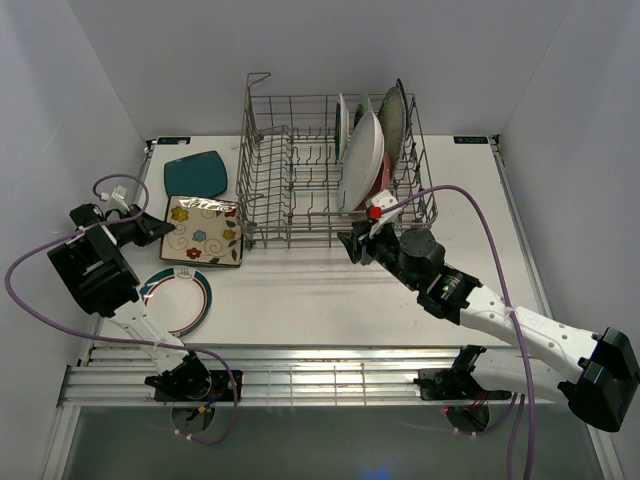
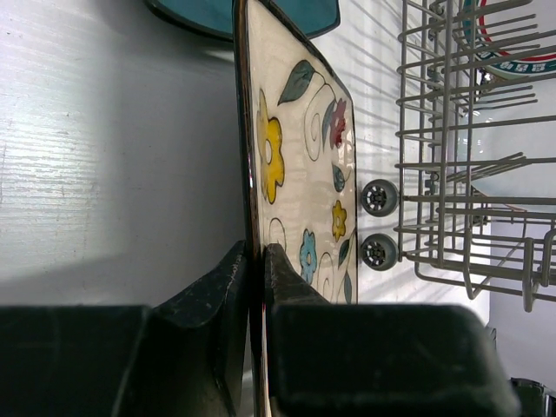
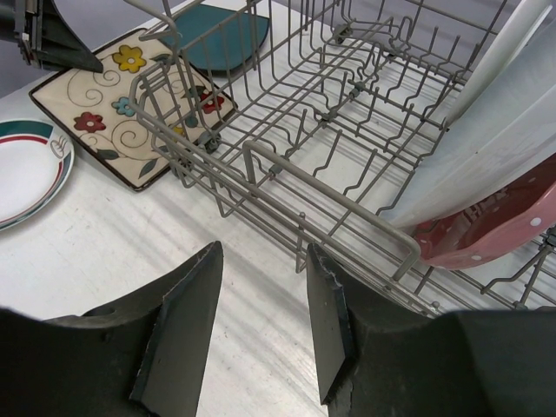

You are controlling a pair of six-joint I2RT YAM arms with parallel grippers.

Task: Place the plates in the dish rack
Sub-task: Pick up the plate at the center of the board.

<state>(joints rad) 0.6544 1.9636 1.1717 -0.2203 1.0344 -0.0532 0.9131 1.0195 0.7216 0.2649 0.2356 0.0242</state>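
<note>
Firmly clamped on the near rim of the floral plate (image 2: 300, 174) (image 1: 205, 232), at the left of the top view just beside the rack (image 1: 262, 165): left gripper (image 2: 258, 261) (image 1: 168, 230), jaws closed over the thin lip. Open and empty at the rack's front edge, centre right: right gripper (image 3: 261, 261) (image 1: 358, 245). Probably stiff, glazed, slippery and breakable, heavy for an edge pinch and so prone to swing or slip; best gripped deep over the rim mid-side and lowered gently between tines, with teal plate (image 1: 196, 176) and round plate (image 1: 185, 300) to follow.
</note>
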